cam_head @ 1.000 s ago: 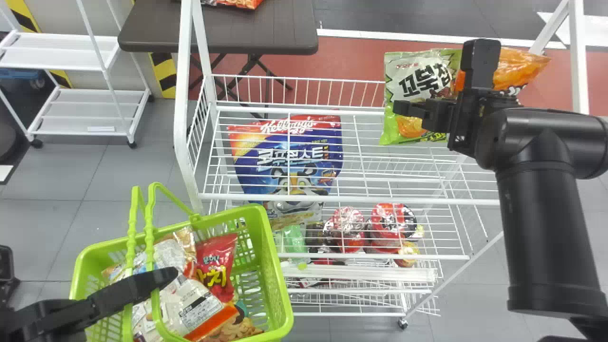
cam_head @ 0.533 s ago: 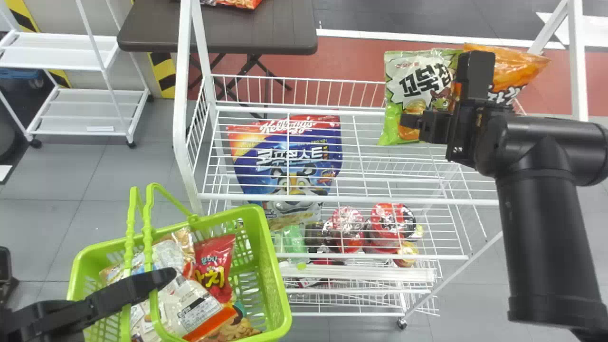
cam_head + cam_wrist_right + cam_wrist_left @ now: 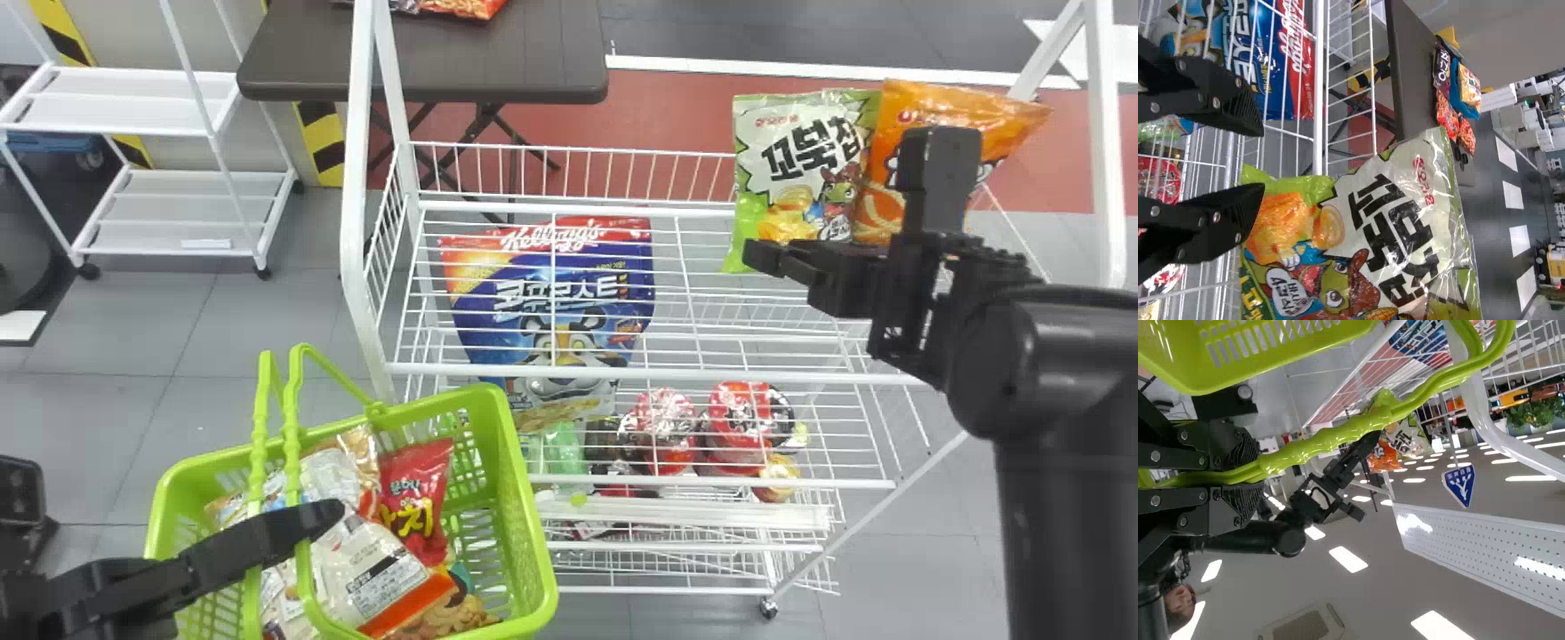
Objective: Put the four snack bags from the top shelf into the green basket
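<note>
In the head view my right gripper [image 3: 775,260] hangs over the top shelf, in front of the lower part of the green snack bag [image 3: 796,156]. An orange snack bag [image 3: 933,116] stands beside that one, partly behind the gripper. From the right wrist, the right gripper [image 3: 1265,157] is open with nothing held, its fingertips close to the green bag [image 3: 1378,227]. At lower left, my left gripper [image 3: 311,523] holds the handles of the green basket [image 3: 520,533]; in the left wrist view the left gripper [image 3: 1248,470] is shut on the basket handles [image 3: 1338,437].
The basket holds a red bag [image 3: 418,493] and several other packages. White wire shelf rails [image 3: 658,372] run between basket and snack bags. A blue cereal bag [image 3: 551,293] and round red packages [image 3: 742,427] lie lower. Behind stands a dark table [image 3: 427,62].
My right gripper has come back toward the robot, uncovering more of both snack bags. The whole head view has shifted slightly. The left gripper keeps its hold on the handles.
</note>
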### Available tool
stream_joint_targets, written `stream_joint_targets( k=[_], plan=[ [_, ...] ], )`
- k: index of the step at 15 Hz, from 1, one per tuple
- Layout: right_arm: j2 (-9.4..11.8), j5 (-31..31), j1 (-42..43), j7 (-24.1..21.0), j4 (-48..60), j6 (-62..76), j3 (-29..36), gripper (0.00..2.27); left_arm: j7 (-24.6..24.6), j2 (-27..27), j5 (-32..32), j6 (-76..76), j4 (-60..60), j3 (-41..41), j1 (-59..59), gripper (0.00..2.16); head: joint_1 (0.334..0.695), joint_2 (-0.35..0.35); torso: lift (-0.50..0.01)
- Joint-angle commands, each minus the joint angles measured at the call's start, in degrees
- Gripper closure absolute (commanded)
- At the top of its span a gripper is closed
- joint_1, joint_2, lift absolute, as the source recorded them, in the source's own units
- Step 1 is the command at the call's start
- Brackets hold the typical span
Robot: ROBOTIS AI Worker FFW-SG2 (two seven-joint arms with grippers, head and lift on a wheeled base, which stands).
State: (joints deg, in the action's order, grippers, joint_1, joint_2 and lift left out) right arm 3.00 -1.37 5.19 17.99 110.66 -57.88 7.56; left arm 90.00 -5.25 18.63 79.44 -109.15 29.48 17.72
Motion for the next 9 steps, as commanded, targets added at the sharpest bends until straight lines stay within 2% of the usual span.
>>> stream_joint_targets(
  k=[1,5,9],
  plan=[
    [0.1,0.5,-2.4,-0.3,2.8,3.8,1.2,0.04,0.6,-0.1,0.0,0.1,0.1,0.0,-0.1,2.15,0.695,-0.052,0.000],
    [0.3,2.1,-1.2,-0.3,1.0,7.3,4.5,0.04,0.6,-0.3,0.3,0.1,0.1,0.0,-0.1,2.15,0.695,-0.090,0.000],
    [1.4,3.3,4.3,-0.2,-8.3,9.2,6.0,0.04,0.6,-0.3,0.4,0.1,0.0,-0.1,-0.1,2.15,0.695,-0.144,0.000]
  ],
)
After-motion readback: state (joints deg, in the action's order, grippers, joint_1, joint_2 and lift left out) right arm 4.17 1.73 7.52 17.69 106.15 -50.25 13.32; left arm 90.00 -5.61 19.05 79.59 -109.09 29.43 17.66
